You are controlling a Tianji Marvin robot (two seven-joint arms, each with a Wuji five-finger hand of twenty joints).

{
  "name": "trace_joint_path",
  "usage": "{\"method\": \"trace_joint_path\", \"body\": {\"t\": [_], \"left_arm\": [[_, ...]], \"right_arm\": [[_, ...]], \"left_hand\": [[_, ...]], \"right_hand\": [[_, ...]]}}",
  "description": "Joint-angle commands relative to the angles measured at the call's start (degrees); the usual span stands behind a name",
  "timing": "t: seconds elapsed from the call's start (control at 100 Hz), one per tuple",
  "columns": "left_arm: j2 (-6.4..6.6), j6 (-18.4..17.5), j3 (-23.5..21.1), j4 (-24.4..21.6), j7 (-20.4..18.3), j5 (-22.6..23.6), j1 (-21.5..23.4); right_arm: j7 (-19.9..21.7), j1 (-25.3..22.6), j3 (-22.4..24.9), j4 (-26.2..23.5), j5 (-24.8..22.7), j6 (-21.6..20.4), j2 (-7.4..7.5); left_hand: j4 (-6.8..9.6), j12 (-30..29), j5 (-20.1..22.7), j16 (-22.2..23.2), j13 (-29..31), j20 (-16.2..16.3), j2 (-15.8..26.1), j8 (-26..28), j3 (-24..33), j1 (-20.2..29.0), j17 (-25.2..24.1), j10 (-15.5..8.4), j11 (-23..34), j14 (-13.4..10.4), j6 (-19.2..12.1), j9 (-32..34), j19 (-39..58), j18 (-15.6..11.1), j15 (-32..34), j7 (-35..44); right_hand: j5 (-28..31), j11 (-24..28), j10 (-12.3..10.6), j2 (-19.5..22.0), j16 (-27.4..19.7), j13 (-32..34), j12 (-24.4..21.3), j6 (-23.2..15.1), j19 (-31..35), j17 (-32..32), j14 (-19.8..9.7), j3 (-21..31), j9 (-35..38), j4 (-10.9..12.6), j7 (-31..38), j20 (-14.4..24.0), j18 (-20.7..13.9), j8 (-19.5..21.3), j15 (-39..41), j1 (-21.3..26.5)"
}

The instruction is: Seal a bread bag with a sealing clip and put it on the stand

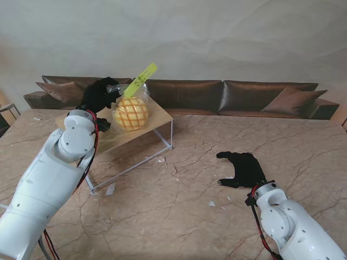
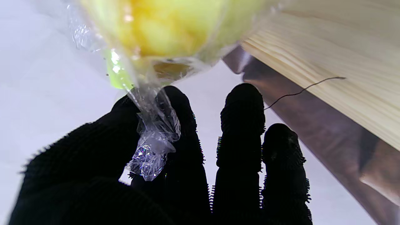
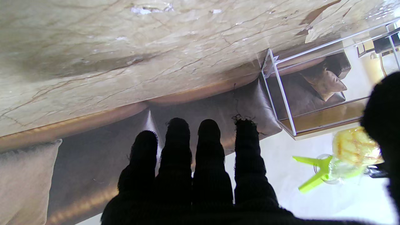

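A clear bread bag (image 1: 130, 114) with a round yellow bun hangs at the wooden top of the stand (image 1: 158, 117); I cannot tell whether it touches the wood. A lime-green sealing clip (image 1: 140, 80) is clamped across the bag's neck and sticks up to the right. My left hand (image 1: 97, 95) is shut on the bag's twisted end (image 2: 154, 140), pinched between thumb and forefinger, with the other fingers (image 2: 240, 125) straight. The right wrist view shows the bun (image 3: 354, 145), the clip (image 3: 315, 172) and the stand's white frame (image 3: 281, 90). My right hand (image 1: 244, 169) hovers open above the marble table, holding nothing.
The stand is a low wooden board on thin white wire legs (image 1: 171, 135), at the table's far left. Small white scraps (image 1: 110, 189) lie on the marble near the stand and near my right hand. A brown sofa (image 1: 244, 96) runs behind the table.
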Motion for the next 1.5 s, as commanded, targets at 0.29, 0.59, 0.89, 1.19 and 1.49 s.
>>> {"method": "trace_joint_path", "body": {"t": [0.29, 0.59, 0.89, 1.19, 1.49], "left_arm": [[0.0, 5.6, -0.2, 7.3, -0.6, 2.2, -2.3], [1.4, 7.7, 0.3, 8.1, -4.1, 5.8, -0.3], [2.02, 6.4, -0.8, 7.5, -4.1, 8.0, 0.8], [2.67, -0.2, -4.3, 1.8, -0.4, 13.1, 4.2], [4.24, -10.6, -7.8, -12.8, -3.3, 16.5, 16.1]], "right_arm": [[0.3, 1.9, -1.9, 1.8, 0.5, -1.0, -0.17], [-0.6, 2.4, -2.8, 2.4, 0.3, -1.8, -0.23], [-1.4, 1.0, -2.1, 0.8, -0.3, -2.1, -0.3], [-2.1, -0.4, -1.1, -1.4, -0.4, -2.1, -0.47], [0.0, -2.2, 1.6, -5.1, 1.6, -4.0, -0.62]], "left_hand": [[0.42, -1.3, 2.0, -0.1, 1.9, 0.9, 3.1, -2.5, 3.3, 4.0, 0.2, -2.4, 0.2, 0.8, -3.8, 0.9, 3.3, -0.2, 1.6, 7.6], [1.08, -5.6, -0.1, -3.5, -1.7, -1.3, -1.0, -20.2, 9.7, -1.1, -2.0, 3.4, -13.9, 1.1, 3.5, -0.7, 0.9, -1.3, -4.8, 3.6], [11.05, -37.1, -15.5, -32.2, -40.1, -18.2, 6.1, -40.7, 0.7, -24.9, -24.9, 12.4, -35.2, -3.2, 17.9, -41.1, -35.8, -7.6, -44.5, -36.8], [12.83, -39.2, -16.5, -37.2, -52.2, -26.1, 13.8, -44.3, -19.5, -27.3, -26.0, 7.4, -38.0, -11.4, 15.7, -51.5, -58.7, -16.3, -48.7, -43.0], [17.21, -39.5, -14.8, -38.0, -49.5, -33.4, 20.1, -44.1, -29.6, -27.2, -23.8, 5.3, -38.6, -13.3, 14.3, -49.7, -53.7, -22.6, -48.6, -42.6]], "right_hand": [[-1.2, -1.4, 0.6, 1.6, 0.5, -1.1, -0.9, -0.2, -0.4, -0.9, -1.3, -1.3, 1.4, 1.7, 0.2, -0.2, 0.1, -0.7, 0.1, 2.0], [-1.2, -1.4, 0.6, 1.8, 0.7, -1.1, -0.9, -0.2, -0.5, -1.0, -1.4, -1.5, 1.4, 1.8, 0.3, -0.1, 0.2, -0.7, 0.1, 2.1], [-1.3, -1.4, 0.5, 1.5, 0.7, -1.2, -0.9, -0.1, -0.6, -1.0, -1.5, -1.4, 1.2, 1.7, 0.3, -0.1, 0.0, -0.6, 0.0, 1.7], [-1.4, -1.5, 0.2, 2.1, 0.5, -1.3, -0.9, -0.1, -0.9, -1.1, -1.9, -1.7, 0.9, 1.6, 0.1, -0.3, -0.3, -0.7, -0.2, 1.0], [-2.2, -1.7, 0.1, 14.0, -0.7, -2.4, -1.0, 1.2, -2.4, -1.1, -3.0, -11.6, -0.3, 3.7, -1.6, -2.6, -4.6, -1.7, -0.3, -0.1]]}}
